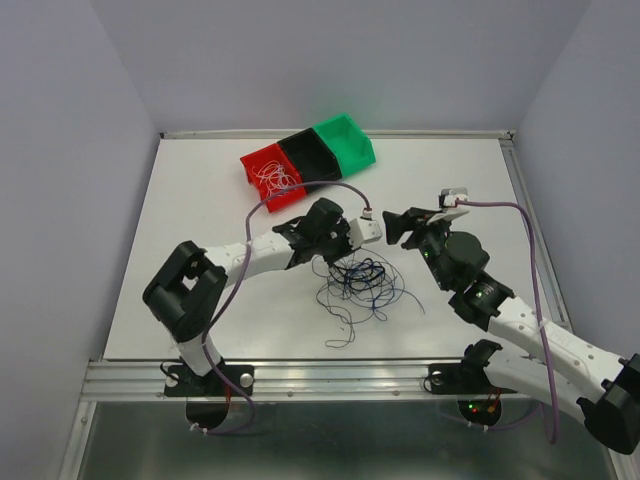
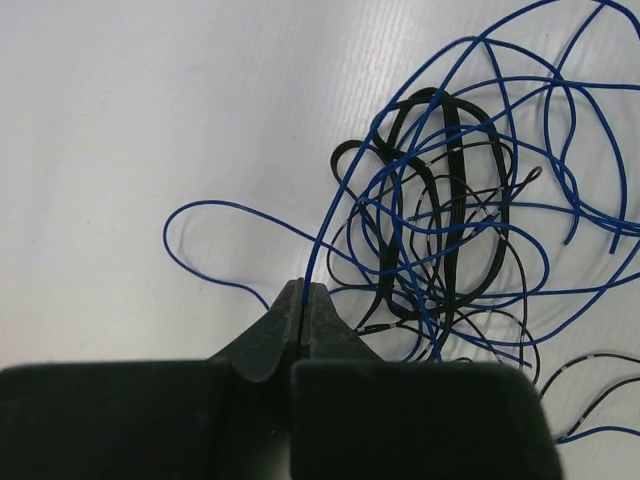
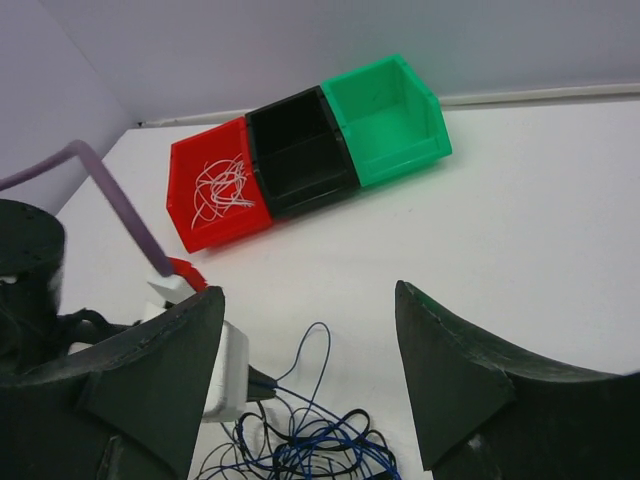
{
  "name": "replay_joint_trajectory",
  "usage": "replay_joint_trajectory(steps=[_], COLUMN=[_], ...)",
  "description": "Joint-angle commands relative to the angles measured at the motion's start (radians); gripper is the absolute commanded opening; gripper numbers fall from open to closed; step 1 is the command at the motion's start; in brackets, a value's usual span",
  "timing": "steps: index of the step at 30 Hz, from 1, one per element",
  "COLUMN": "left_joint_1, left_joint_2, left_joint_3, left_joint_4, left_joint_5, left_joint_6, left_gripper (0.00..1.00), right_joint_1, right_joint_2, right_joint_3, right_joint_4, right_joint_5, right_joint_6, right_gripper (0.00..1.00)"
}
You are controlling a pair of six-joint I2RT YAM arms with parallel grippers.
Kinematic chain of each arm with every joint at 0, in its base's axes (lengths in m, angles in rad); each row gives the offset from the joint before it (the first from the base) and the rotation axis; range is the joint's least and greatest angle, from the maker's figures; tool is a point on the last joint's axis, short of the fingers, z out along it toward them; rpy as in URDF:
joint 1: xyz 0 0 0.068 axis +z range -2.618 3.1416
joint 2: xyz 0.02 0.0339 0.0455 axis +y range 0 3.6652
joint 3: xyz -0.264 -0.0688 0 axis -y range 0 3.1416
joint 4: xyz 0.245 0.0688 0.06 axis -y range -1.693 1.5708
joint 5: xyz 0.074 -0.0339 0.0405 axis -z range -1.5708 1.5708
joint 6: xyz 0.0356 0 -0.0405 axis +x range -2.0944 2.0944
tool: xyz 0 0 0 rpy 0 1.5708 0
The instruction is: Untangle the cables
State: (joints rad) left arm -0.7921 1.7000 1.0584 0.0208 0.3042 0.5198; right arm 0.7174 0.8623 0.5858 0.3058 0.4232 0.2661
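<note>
A tangle of thin blue and black cables (image 1: 362,285) lies on the white table, near its front middle. In the left wrist view the tangle (image 2: 450,220) spreads to the right of my left gripper (image 2: 303,290). That gripper is shut, and a blue cable (image 2: 330,210) rises from between its tips. From above, the left gripper (image 1: 345,258) points down at the tangle's upper left edge. My right gripper (image 1: 397,224) hovers open above and to the right of the pile, nothing between its fingers. Its own view shows the left gripper at the tangle (image 3: 310,445).
Three bins stand in a row at the back: a red bin (image 1: 250,162) holding thin white cables (image 1: 272,178), a black bin (image 1: 310,155) and a green bin (image 1: 345,140). Thick purple arm cords (image 1: 300,190) arch over the table.
</note>
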Motion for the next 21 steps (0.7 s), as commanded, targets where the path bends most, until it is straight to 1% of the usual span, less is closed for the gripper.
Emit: replay_joint_trajectory(steps=[1, 2, 4, 6, 7, 8, 9, 11, 13, 15, 16, 19, 21], left_joint_1=[-0.004, -0.002, -0.002, -0.001, -0.001, -0.001, -0.001, -0.001, -0.001, -0.002, -0.002, -0.004, -0.004], left_joint_2=[-0.186, -0.241, -0.295, -0.379, -0.429, -0.451, -0.471, -0.517, -0.527, -0.516, -0.501, -0.478, -0.459], left_joint_3=[-0.044, -0.06, -0.067, -0.067, -0.045, -0.029, -0.012, 0.044, 0.115, 0.176, 0.24, 0.345, 0.446], left_joint_4=[0.077, 0.083, 0.085, 0.085, 0.067, 0.051, 0.036, -0.007, -0.054, -0.096, -0.132, -0.182, -0.214], left_joint_5=[-0.052, -0.06, -0.109, -0.134, -0.169, -0.184, -0.191, -0.18, -0.166, -0.159, -0.16, -0.152, -0.154], left_joint_6=[-0.023, -0.032, -0.055, -0.075, -0.089, -0.093, -0.093, -0.095, -0.107, -0.116, -0.122, -0.135, -0.139], left_gripper=[0.0, 0.0, 0.0, 0.0, 0.0, 0.0, 0.0, 0.0, 0.0, 0.0, 0.0, 0.0, 0.0], right_joint_1=[0.004, 0.004, 0.004, 0.004, 0.005, 0.005, 0.004, 0.004, 0.004, 0.005, 0.004, 0.004, 0.005], right_joint_2=[-0.017, -0.014, 0.001, 0.018, 0.029, 0.029, 0.026, 0.001, -0.012, -0.019, -0.016, 0.038, 0.093], right_joint_3=[-0.023, -0.02, -0.017, -0.014, -0.027, -0.027, -0.064, -0.105, -0.133, -0.141, -0.144, -0.129, -0.109], right_joint_4=[0.058, 0.058, 0.058, 0.078, 0.091, 0.113, 0.177, 0.24, 0.286, 0.306, 0.323, 0.331, 0.338], right_joint_5=[0.012, 0.003, -0.021, -0.093, -0.148, -0.168, -0.196, -0.247, -0.276, -0.345, -0.394, -0.478, -0.57], right_joint_6=[0.004, 0.004, -0.005, -0.027, -0.045, -0.051, -0.057, -0.068, -0.083, -0.097, -0.103, -0.114, -0.117], right_gripper=[0.74, 0.74, 0.74, 0.75, 0.75, 0.75, 0.75, 0.77, 0.79, 0.8, 0.8, 0.81, 0.82])
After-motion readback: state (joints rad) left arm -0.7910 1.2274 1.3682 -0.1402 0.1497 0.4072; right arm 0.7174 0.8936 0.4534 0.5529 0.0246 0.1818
